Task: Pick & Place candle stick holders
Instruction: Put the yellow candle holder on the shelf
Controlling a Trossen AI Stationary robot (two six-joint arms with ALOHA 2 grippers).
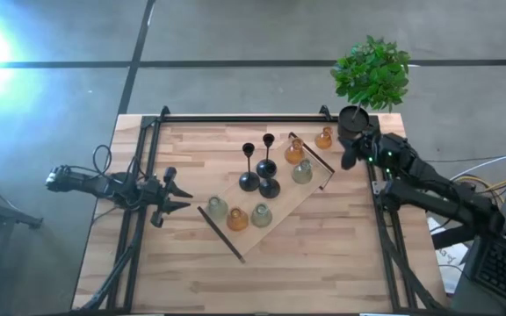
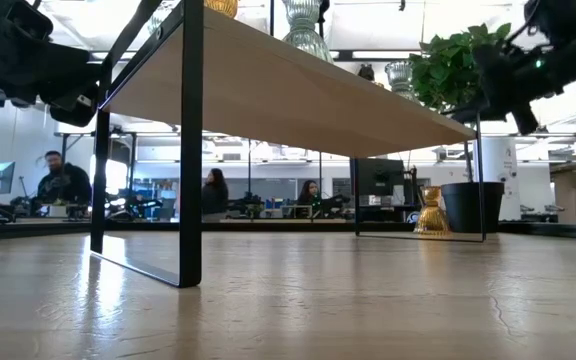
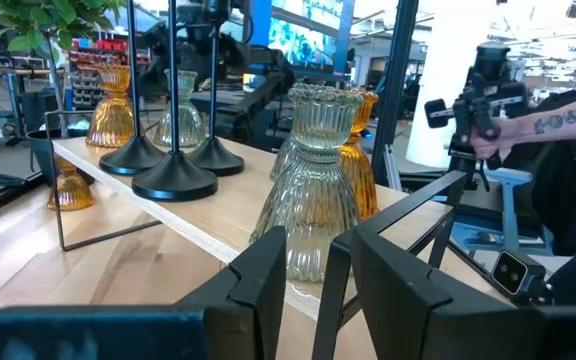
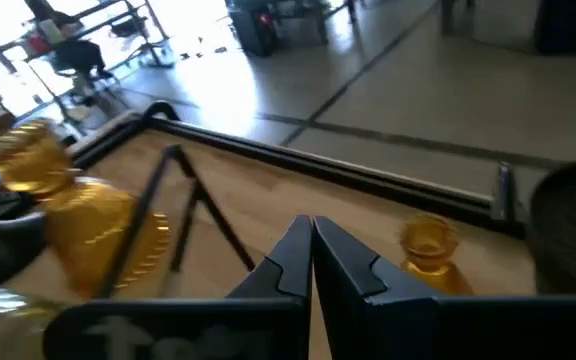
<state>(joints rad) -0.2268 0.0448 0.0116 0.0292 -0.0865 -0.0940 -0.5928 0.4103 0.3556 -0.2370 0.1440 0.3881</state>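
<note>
While the left tool (image 1: 179, 197) waits fingers apart, the right tool (image 1: 348, 159), fingers together, reaches beside the amber holder (image 1: 324, 138).

Eight holders (image 1: 261, 215) stand on a raised shelf (image 1: 284, 206) mid-table (image 1: 323, 263); a ninth (image 1: 324, 138) stands off it, left of the plant (image 1: 369, 75).

Three black candle stick holders (image 1: 258, 171) are counted at the shelf's centre. Three amber glass holders (image 1: 294, 151) and three pale green glass holders (image 1: 261, 215) are seen. One amber holder (image 1: 324, 138) stands off the shelf, at two o'clock.
</note>
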